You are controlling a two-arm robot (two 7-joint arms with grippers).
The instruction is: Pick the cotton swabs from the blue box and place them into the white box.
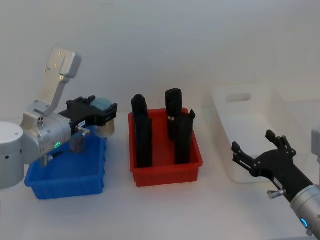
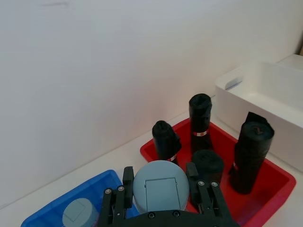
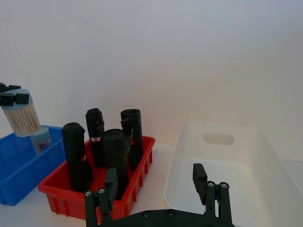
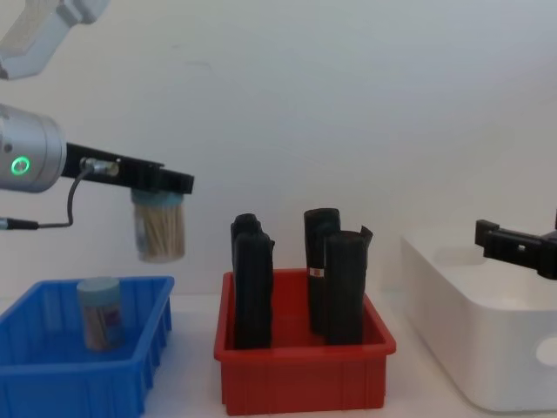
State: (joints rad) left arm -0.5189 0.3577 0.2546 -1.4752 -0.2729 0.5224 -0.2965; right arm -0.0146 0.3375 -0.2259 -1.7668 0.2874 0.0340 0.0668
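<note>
the left gripper (image 4: 165,186) is clamped on one jar of cotton swabs (image 4: 161,230), gripping it at the lid and holding it in the air above the far right corner of the blue box (image 4: 78,376). a second jar (image 4: 98,312) stands upright on that box's floor. the pick looks done and the step in hand is the carry, with one more jar to fetch afterwards. to the right, between the two boxes, sits a red bin (image 4: 300,381) of tall black rolls (image 4: 251,287). the chest view gives the heights that the head view flattens: the held jar's base hangs lower than the tops of the rolls. a straight sweep to the right would therefore probably knock them, so the next move calls for more height or a path around the bin. the left wrist view adds the grip itself, with the pale lid seated squarely between both fingers (image 2: 128,182). further right, the white box (image 3: 222,161) lies well apart from the held jar, and the right wrist view looks into it and finds its floor bare. the right gripper (image 3: 155,182) hovers at the near side of that box with its fingers spread apart and nothing between them. it may be waiting to take the jar, since the reach across looks long for the left arm.
</note>
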